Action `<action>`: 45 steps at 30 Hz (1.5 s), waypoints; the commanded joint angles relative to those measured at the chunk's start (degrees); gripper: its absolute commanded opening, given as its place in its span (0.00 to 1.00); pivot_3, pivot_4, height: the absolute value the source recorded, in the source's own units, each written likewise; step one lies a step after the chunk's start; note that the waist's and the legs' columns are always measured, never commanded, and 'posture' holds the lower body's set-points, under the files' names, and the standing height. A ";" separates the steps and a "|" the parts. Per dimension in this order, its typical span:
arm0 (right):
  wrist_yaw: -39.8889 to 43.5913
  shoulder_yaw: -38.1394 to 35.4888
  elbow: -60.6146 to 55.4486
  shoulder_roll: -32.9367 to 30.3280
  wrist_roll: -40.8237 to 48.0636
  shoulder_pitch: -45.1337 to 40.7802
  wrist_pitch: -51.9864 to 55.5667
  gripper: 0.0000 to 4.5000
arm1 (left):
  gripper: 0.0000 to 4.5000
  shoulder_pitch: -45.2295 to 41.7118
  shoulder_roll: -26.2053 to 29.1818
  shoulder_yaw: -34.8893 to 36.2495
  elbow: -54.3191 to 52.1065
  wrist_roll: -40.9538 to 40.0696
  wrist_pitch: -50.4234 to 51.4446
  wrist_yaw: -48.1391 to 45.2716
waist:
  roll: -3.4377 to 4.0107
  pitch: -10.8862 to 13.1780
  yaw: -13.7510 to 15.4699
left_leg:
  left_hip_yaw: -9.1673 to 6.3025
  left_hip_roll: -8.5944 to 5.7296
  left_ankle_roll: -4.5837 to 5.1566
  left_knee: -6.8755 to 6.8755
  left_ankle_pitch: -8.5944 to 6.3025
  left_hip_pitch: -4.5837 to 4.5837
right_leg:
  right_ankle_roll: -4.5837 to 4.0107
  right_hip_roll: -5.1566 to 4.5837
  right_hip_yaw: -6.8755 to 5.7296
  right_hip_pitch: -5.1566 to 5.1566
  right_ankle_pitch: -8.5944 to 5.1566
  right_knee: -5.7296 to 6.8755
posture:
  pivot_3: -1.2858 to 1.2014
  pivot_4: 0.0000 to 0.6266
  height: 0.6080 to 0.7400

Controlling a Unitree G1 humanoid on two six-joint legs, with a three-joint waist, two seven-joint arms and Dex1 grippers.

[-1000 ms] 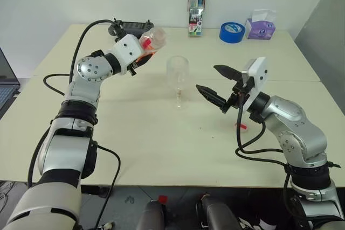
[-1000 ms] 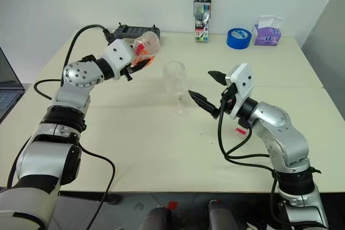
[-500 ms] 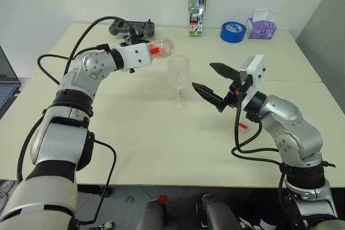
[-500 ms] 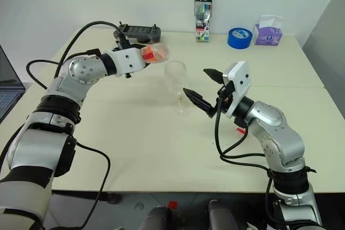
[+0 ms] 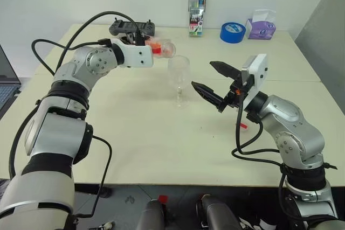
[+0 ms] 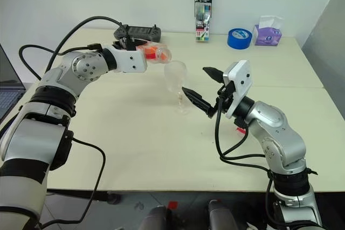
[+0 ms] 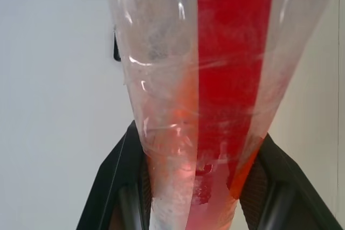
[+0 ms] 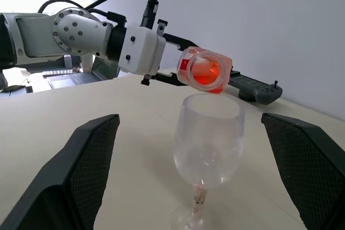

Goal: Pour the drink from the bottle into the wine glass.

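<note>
I've rolled the left gripper point(image 6: 141, 51), clamped on the small clear plastic bottle point(image 6: 156, 53), mouth-first over the clear stemmed wine glass point(image 6: 176, 77); pouring can start. Right gripper point(image 6: 200, 91) waits open beside the glass.

From our head we look forward and down over the table point(image 5: 161, 133); both eyes share nearly the same scene. Our left wrist camera sits right against the bottle point(image 7: 215, 79), facing along it. Our right wrist camera looks leftward from near the wine glass point(image 8: 209, 138), sharing glass, bottle and left arm with our head views.
</note>
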 commanded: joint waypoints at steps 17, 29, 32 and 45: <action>-0.26 -2.09 -1.65 -0.64 1.52 0.31 -0.85 1.00 | 0.37 -7.34 1.51 -4.31 1.51 6.56 -2.15 7.52 | 0.00 0.00 -0.04 | -0.06 -0.48 0.02 0.06 0.02 0.02 | 0.07 -0.24 0.02 0.00 -0.04 0.21 | 0.52 0.24 1.00; -0.52 -1.45 -1.89 -0.33 1.41 0.44 -0.74 1.00 | 0.37 -8.83 2.15 -6.08 2.45 8.87 -2.65 9.49 | 0.00 0.00 -0.06 | -0.05 -0.58 0.03 0.12 0.03 0.03 | 0.14 -0.39 0.01 0.00 -0.08 0.33 | 0.52 0.24 1.00; -0.66 -1.44 -2.09 -0.30 1.59 0.16 -0.43 1.00 | 0.37 -9.28 2.38 -6.54 2.71 9.37 -2.70 9.97 | 0.00 0.00 -0.07 | -0.05 -0.58 0.03 0.13 0.03 0.04 | 0.14 -0.39 0.01 0.00 -0.08 0.36 | 0.52 0.24 1.00; -1.12 -1.11 -2.60 -0.39 1.52 0.21 -0.25 1.00 | 0.37 -10.99 2.45 -8.40 4.08 11.65 -2.70 12.45 | 0.00 0.00 -0.07 | -0.06 -0.61 0.06 0.16 0.05 0.04 | 0.15 -0.40 0.00 0.00 -0.09 0.42 | 0.52 0.24 1.00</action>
